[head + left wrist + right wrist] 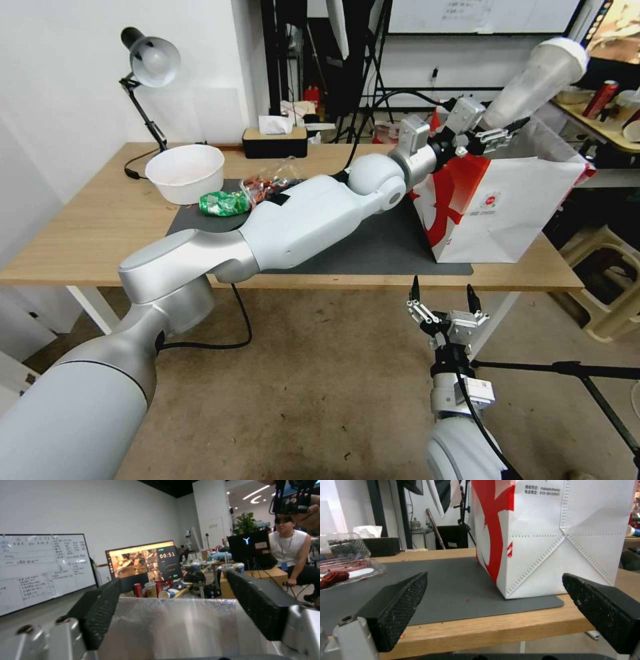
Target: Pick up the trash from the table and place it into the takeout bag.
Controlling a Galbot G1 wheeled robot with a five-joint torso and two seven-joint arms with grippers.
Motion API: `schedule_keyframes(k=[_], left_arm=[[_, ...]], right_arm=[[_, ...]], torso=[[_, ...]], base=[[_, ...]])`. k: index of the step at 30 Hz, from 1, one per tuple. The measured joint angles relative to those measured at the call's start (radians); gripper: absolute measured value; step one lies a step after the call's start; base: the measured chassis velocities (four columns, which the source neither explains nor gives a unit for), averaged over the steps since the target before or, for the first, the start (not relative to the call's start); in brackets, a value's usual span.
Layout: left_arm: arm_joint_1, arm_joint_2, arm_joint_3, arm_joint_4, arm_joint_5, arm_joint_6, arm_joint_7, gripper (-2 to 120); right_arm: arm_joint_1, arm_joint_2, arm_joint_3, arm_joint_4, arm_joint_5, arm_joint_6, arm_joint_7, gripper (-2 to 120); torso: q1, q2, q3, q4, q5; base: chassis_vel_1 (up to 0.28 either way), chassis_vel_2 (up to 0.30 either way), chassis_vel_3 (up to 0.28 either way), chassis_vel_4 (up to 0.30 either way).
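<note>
Left tool (495,137) releases translucent plastic cup (540,79) above takeout bag (507,207); right tool (443,293) spread, empty.

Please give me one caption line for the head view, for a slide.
Left claw releases a plastic cup above the takeout bag; right claw waits open in front of the table edge.

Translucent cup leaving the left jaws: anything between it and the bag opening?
Nothing visible. The left gripper releases the translucent plastic cup tilted, above the takeout bag's open top, with only air below it. The right gripper waits open, low, in front of the table edge, out of the path.
</note>
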Motion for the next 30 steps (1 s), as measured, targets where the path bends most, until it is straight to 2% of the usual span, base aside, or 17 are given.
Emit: schedule_keyframes(k=[1, 4, 9, 11, 12, 13, 16, 17, 19, 21, 24, 25, 30], left_arm=[[0.000, 0.000, 0.000, 0.000, 0.000, 0.000, 0.000, 83], [0.006, 0.010, -0.023, -0.020, 0.004, 0.007, -0.022, 95], [0.021, 0.052, -0.059, -0.078, 0.000, 0.026, -0.061, 99], [0.037, 0.091, -0.080, -0.117, -0.007, 0.037, -0.081, 100], [0.057, 0.131, -0.099, -0.150, -0.010, 0.042, -0.093, 100], [0.057, 0.131, -0.099, -0.150, -0.010, 0.042, -0.093, 100], [0.100, 0.202, -0.139, -0.206, -0.015, 0.052, -0.114, 100], [0.100, 0.202, -0.139, -0.206, -0.015, 0.052, -0.114, 100], [0.147, 0.257, -0.174, -0.254, -0.018, 0.058, -0.129, 100], [0.159, 0.270, -0.183, -0.265, -0.018, 0.059, -0.131, 100], [0.215, 0.331, -0.222, -0.307, -0.017, 0.060, -0.133, 100], [0.250, 0.370, -0.244, -0.333, -0.015, 0.060, -0.134, 100], [0.310, 0.430, -0.290, -0.373, -0.010, 0.059, -0.133, 100]], right_arm=[[0.000, 0.000, 0.000, 0.000, 0.000, 0.000, 0.000, 100], [-0.001, 0.002, -0.001, 0.001, 0.000, 0.000, 0.000, 100], [0.000, 0.001, -0.001, 0.004, 0.000, 0.000, 0.000, 100], [0.002, 0.002, -0.001, 0.005, 0.000, -0.001, 0.000, 100], [0.002, 0.004, -0.001, 0.006, 0.000, -0.003, 0.000, 100], [0.002, 0.004, -0.001, 0.006, 0.000, -0.003, 0.000, 100], [0.002, 0.005, -0.001, 0.008, -0.001, -0.005, 0.001, 100], [0.002, 0.005, -0.001, 0.008, -0.001, -0.005, 0.001, 100], [0.001, 0.005, 0.000, 0.008, -0.001, -0.006, 0.001, 100], [0.001, 0.005, 0.000, 0.008, -0.001, -0.006, 0.001, 100], [0.000, 0.005, 0.000, 0.009, -0.002, -0.008, 0.001, 100], [0.000, 0.004, -0.001, 0.009, -0.002, -0.008, 0.001, 100], [0.001, 0.005, -0.004, 0.008, -0.003, -0.009, 0.001, 100]], torso=[[0.000, 0.000, 0.000, 0.0000, 0.0000], [0.000, 0.000, 0.000, -0.0001, 0.0000], [0.000, 0.000, 0.000, -0.0003, 0.0000], [0.000, 0.000, 0.000, -0.0002, -0.0002], [0.000, 0.000, 0.000, 0.0002, -0.0002], [0.000, 0.000, 0.000, 0.0002, -0.0002], [0.000, 0.000, 0.000, 0.0002, -0.0004], [0.000, 0.000, 0.000, 0.0002, -0.0004], [0.000, 0.000, 0.000, 0.0000, -0.0004], [0.000, 0.000, 0.000, -0.0001, -0.0004], [0.000, 0.000, 0.000, -0.0001, -0.0003], [0.000, 0.000, 0.000, -0.0001, -0.0002], [0.000, 0.000, 0.000, -0.0001, -0.0003]], base=[[0.000, 0.000, 0.000, 0.000], [0.000, 0.000, 0.000, 0.000], [0.000, 0.000, 0.000, 0.000], [0.000, 0.000, 0.000, 0.000], [0.000, 0.000, 0.000, 0.000], [0.000, 0.000, 0.000, 0.000], [0.000, 0.000, 0.000, 0.000], [0.000, 0.000, 0.000, 0.000], [0.000, 0.000, 0.000, 0.000], [0.000, 0.000, 0.000, 0.000], [0.000, 0.000, 0.000, 0.000], [0.000, 0.000, 0.000, 0.000], [0.000, 0.000, 0.000, 0.000]])
